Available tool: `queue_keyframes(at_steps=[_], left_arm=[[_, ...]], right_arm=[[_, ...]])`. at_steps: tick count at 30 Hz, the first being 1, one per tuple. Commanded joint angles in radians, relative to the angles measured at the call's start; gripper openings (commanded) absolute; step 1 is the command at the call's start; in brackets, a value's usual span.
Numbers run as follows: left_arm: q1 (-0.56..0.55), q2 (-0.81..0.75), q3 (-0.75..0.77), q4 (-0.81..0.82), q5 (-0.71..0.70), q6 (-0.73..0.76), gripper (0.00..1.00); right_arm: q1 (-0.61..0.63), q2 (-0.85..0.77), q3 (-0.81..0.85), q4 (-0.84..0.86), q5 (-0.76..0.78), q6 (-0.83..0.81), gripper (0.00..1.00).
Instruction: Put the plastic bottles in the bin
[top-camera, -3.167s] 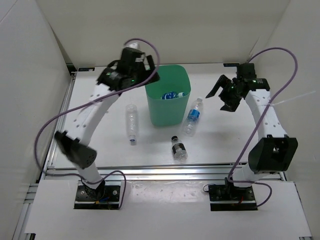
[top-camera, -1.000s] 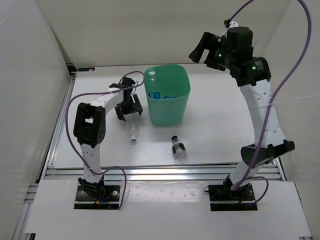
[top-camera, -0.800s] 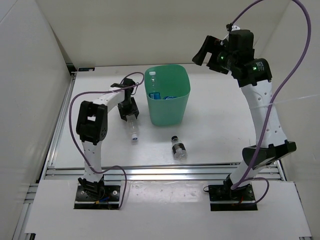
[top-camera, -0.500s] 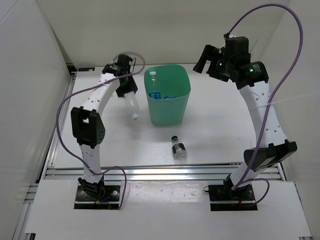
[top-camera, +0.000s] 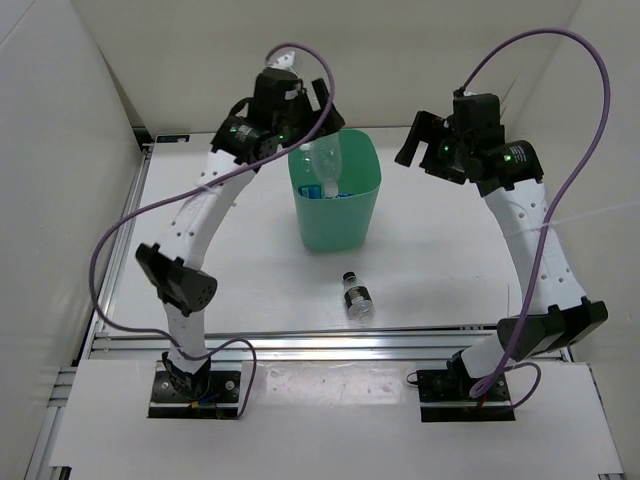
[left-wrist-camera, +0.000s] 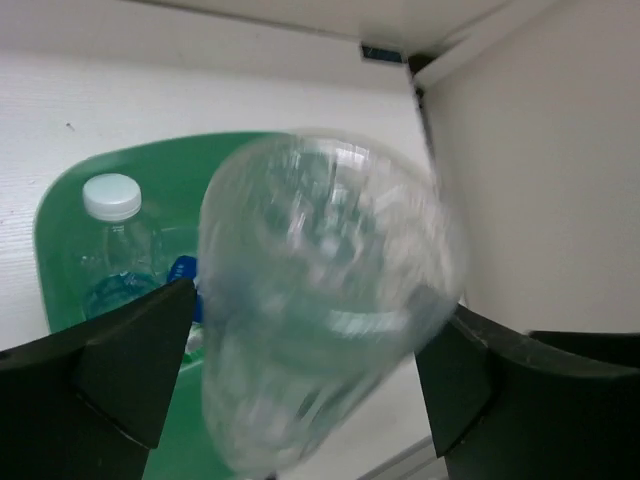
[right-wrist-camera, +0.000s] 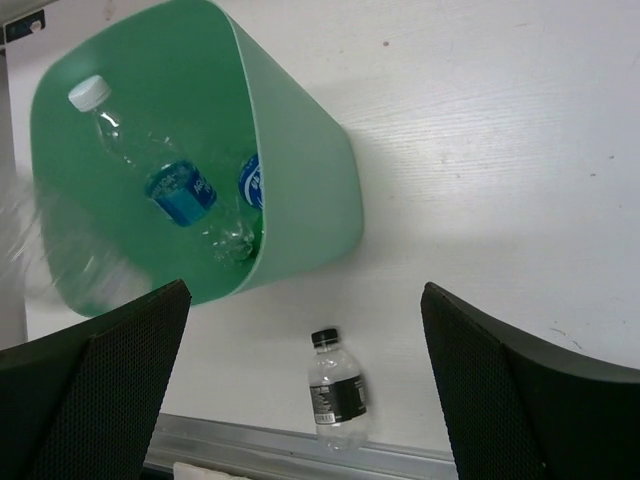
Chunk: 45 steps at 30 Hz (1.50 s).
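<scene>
My left gripper (top-camera: 316, 125) hangs over the mint-green bin (top-camera: 332, 228), jaws spread wide. The plain clear bottle (top-camera: 326, 166) is blurred just under it, dropping toward the bin mouth; in the left wrist view this bottle (left-wrist-camera: 320, 300) is smeared between my fingers (left-wrist-camera: 130, 370). Two blue-label bottles (right-wrist-camera: 180, 192) lie inside the bin (right-wrist-camera: 300, 180), one with a white cap (left-wrist-camera: 112, 196). The short dark-label bottle (top-camera: 356, 297) lies on the table in front of the bin, also in the right wrist view (right-wrist-camera: 337, 390). My right gripper (top-camera: 412, 140) is open, empty, high to the bin's right. The green bottle is hidden.
White walls close in the table on the left, back and right. A metal rail (top-camera: 330, 340) runs along the table's near edge. The right arm's purple cable (top-camera: 560, 60) arcs high above the back right.
My left gripper lifted the plain clear bottle off the table left of the bin, carried it over the bin mouth and opened. My right gripper rose higher, still open.
</scene>
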<state>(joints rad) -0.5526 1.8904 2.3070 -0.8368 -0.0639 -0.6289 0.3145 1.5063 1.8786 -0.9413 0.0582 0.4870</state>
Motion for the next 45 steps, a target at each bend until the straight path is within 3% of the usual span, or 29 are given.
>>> queue_keyframes(at_steps=[1, 6, 11, 16, 19, 21, 26, 36, 38, 41, 42, 45], left_arm=[[-0.021, 0.082, 0.032, -0.002, 0.067, 0.021, 0.99], [-0.001, -0.025, 0.031, -0.028, -0.094, 0.031, 0.99], [0.055, -0.215, -0.107, 0.027, -0.169, 0.047, 0.99], [0.086, -0.361, -0.303, -0.038, -0.333, 0.048, 0.99], [0.131, -0.465, -0.503, -0.065, -0.343, 0.005, 0.99], [0.166, -0.537, -0.648, -0.076, -0.329, -0.029, 0.99], [0.21, -0.632, -0.88, -0.11, -0.277, -0.064, 0.99], [0.21, -0.666, -0.989, -0.216, -0.241, -0.075, 0.99], [0.21, -0.689, -1.005, -0.216, -0.241, -0.066, 0.99], [0.21, -0.701, -1.029, -0.225, -0.251, -0.066, 0.99], [0.21, -0.702, -1.029, -0.225, -0.251, -0.066, 0.99], [0.21, -0.702, -1.038, -0.225, -0.27, -0.066, 0.99]], right_arm=[[-0.002, -0.057, -0.044, 0.001, 0.022, -0.008, 1.0], [-0.002, -0.13, -0.134, -0.01, 0.042, -0.018, 1.0], [-0.002, -0.234, -0.338, 0.016, -0.024, -0.056, 1.0], [0.165, -0.392, -0.652, 0.134, -0.083, -0.126, 1.0], [0.268, -0.413, -0.818, 0.205, -0.083, -0.139, 1.0], [0.337, -0.383, -0.878, 0.252, -0.144, -0.151, 1.0], [0.443, -0.267, -0.983, 0.404, -0.116, -0.14, 0.99], [0.485, -0.035, -0.998, 0.55, -0.129, -0.088, 0.99], [0.495, 0.008, -0.987, 0.55, -0.129, -0.088, 0.95], [0.495, 0.031, -0.987, 0.559, -0.129, -0.076, 0.81], [0.495, 0.031, -0.987, 0.54, -0.129, -0.076, 0.68], [0.495, -0.018, -0.987, 0.46, -0.12, -0.067, 0.54]])
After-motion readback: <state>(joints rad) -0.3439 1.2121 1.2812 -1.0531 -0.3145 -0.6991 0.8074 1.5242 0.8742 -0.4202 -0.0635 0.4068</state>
